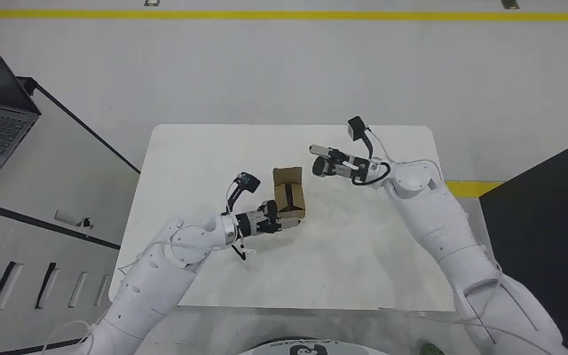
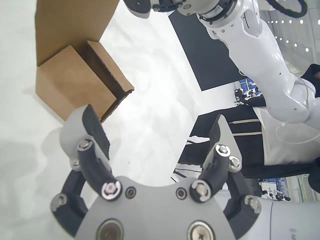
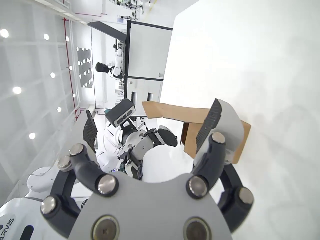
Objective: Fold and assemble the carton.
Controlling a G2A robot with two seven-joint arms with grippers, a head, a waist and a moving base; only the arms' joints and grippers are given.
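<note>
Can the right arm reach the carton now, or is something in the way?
Probably yes: the right gripper, open, hangs close beside the carton, nothing between them; the left gripper is at its other side.

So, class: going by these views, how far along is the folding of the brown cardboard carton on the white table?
Done: the brown cardboard carton stands as a box body on the white table. In hand: nothing is gripped; the left gripper is open beside one corner, and the right gripper is open just off the opposite side. Left: a large flap stands open, so closing remains.
</note>
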